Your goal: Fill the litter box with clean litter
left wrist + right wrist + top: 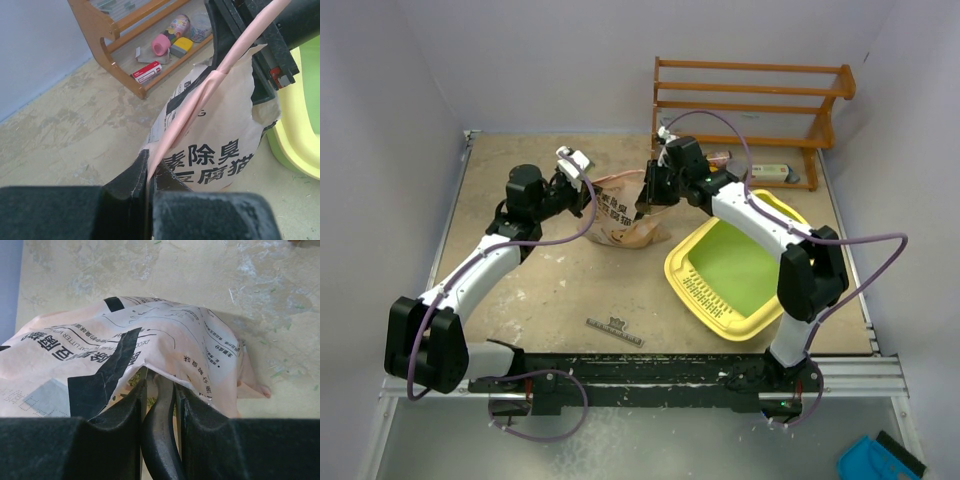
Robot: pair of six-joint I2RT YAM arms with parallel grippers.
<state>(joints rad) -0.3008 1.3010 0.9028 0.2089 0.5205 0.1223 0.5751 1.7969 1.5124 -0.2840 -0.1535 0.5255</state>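
The yellow litter box [692,283] lies at the right with its green floor bare; its rim shows in the left wrist view [296,145]. A tan printed bag [625,222] stands left of it. My left gripper [588,192] is shut on the bag's pink top edge [186,116], jaws pinched tight [149,172]. My right gripper [648,203] is shut on a dark scoop handle [161,430] that runs into the bag's mouth [159,385]. A few greenish litter granules [132,381] show inside the mouth. The scoop's bowl is hidden in the bag.
A wooden rack [750,108] with small items stands at the back right, close behind the right gripper. A small grey clip [615,330] lies near the front edge. Grey walls close in the table on the left, back and right.
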